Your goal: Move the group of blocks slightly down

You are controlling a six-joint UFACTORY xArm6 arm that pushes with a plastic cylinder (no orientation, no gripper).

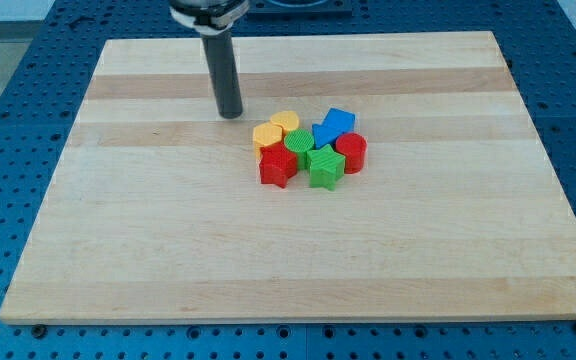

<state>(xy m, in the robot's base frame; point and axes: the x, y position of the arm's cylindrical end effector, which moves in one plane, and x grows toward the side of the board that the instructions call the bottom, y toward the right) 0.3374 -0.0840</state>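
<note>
A tight group of blocks sits just right of the board's middle. It holds a yellow heart (285, 123), an orange-yellow block (267, 136), a blue cube (339, 122), a blue triangular block (324, 135), a green block (299, 147), a green star (326, 166), a red star (278, 166) and a red cylinder (351, 152). My tip (231, 113) rests on the board up and to the left of the group, a short gap from the yellow heart, touching no block.
The wooden board (168, 240) lies on a blue perforated table (8, 120). The rod rises from the tip to the arm's dark mount at the view's top.
</note>
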